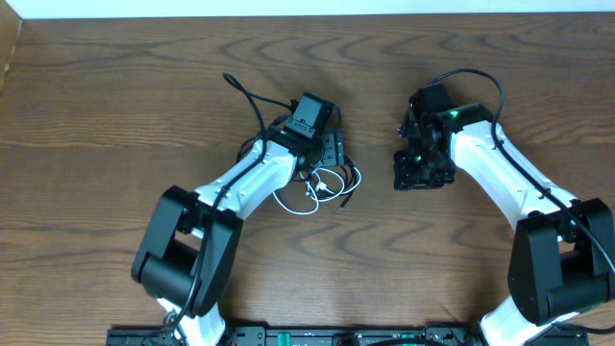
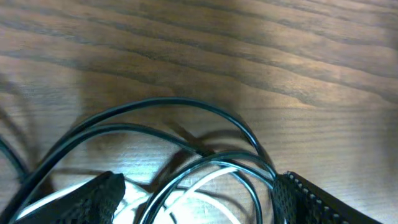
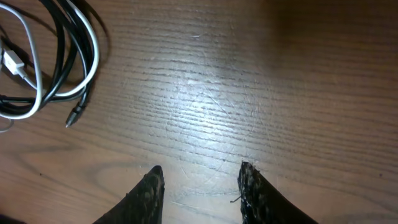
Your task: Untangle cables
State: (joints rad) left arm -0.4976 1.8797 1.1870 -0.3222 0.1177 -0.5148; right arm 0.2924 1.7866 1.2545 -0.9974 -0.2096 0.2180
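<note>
Straddling the looped thin white cable (image 3: 97,53) and thin black cable (image 2: 174,102), the left gripper (image 2: 199,180) stands spread; their tangle's long axis runs toward the parted, empty right gripper (image 3: 199,171).

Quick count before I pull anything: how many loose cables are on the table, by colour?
white cable: 1
black cable: 1
total: 2

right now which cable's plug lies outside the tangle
The black cable: its plug lies on bare wood outside the loops; the white cable's plug sits inside them.
</note>
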